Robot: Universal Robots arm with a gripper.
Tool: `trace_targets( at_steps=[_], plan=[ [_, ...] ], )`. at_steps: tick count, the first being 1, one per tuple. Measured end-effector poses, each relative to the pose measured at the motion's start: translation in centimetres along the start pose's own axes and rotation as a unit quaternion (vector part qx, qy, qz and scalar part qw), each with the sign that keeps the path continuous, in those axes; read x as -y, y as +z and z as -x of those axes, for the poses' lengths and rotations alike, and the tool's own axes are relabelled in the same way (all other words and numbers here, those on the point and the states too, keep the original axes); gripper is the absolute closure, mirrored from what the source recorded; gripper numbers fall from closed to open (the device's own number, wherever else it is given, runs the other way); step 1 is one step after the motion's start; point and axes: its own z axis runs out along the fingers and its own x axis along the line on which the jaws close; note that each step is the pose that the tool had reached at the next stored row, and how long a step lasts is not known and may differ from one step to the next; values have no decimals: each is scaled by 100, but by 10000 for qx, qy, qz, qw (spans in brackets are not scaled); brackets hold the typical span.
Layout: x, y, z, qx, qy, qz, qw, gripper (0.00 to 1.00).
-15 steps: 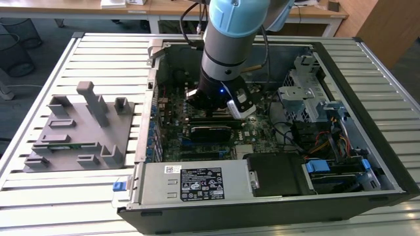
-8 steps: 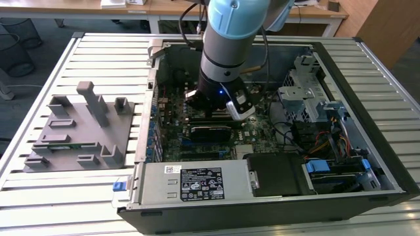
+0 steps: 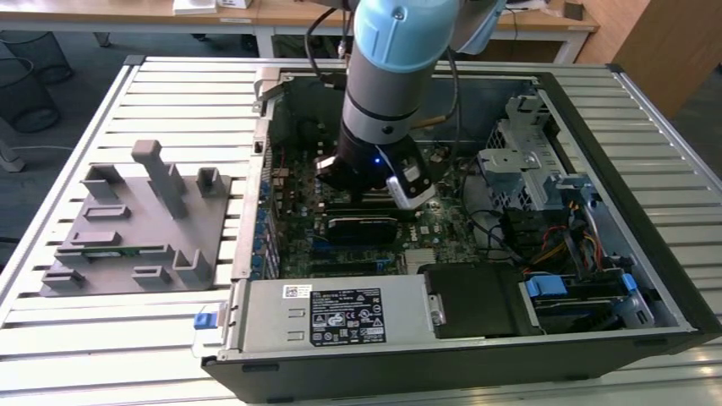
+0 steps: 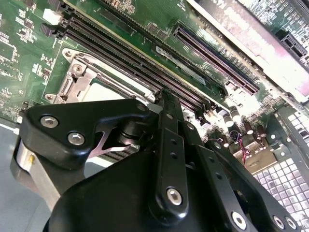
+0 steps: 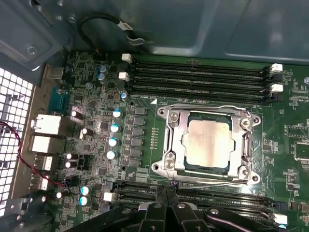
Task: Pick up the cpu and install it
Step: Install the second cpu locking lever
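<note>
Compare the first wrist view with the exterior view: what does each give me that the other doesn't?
First wrist view alone: the cpu, its silver top seated flat inside the metal socket frame, with empty memory slots beside it and a row of capacitors.

Exterior view alone: the whole open computer case on the slatted table, the grey fixture tray at the exterior view's left, the power supply, and the arm reaching down into the case.

Both: the green motherboard and the tool poised above it.
</note>
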Motion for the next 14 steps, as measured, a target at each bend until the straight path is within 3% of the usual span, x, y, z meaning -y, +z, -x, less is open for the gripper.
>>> trace_targets(
  at_steps=[3,8,14],
  plan=[
    [3,27,-21,3,-3,33,10000,89],
    [13,84,-36,4,-5,53,10000,89],
    [22,133,-52,14,-16,188,9998,89]
  ],
)
